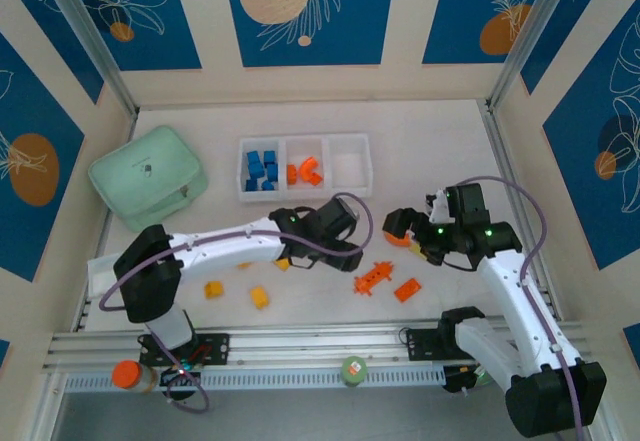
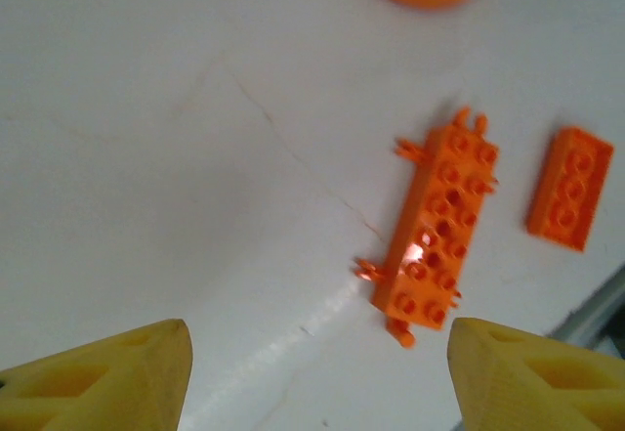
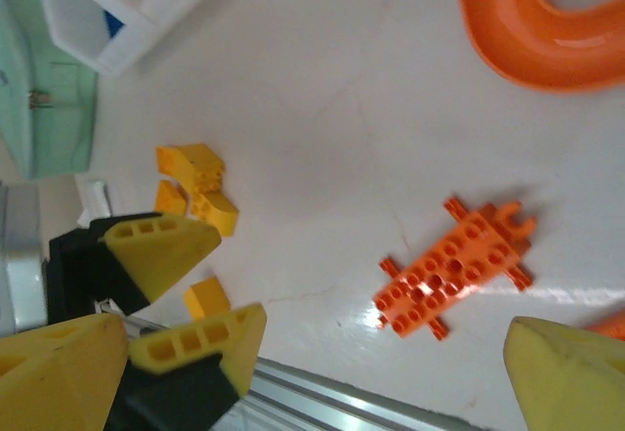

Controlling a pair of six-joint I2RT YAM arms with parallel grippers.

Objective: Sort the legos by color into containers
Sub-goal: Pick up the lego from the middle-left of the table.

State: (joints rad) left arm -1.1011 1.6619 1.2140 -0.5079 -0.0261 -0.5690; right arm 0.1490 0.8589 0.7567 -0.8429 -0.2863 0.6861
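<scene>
Left wrist view: left gripper [image 2: 317,363] open, empty; long orange lego [image 2: 435,231] lies right of centre. Right gripper [image 3: 312,377] gapes empty too. Likely the orange pick: next, straddle that lego, close, carry it to the middle compartment of the tray [image 1: 350,166].

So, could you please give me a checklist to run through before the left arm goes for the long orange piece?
1. Left gripper fingers apart, nothing between them: ok.
2. Right gripper fingers apart, nothing between them: ok.
3. Long orange piece lying flat, apart from the small orange brick: ok.
4. Middle compartment already holds orange pieces, so the drop spot is known: ok.
5. Grippers clear of each other: not ok, they hang close together over the same patch, so a clash looks possible.
</scene>
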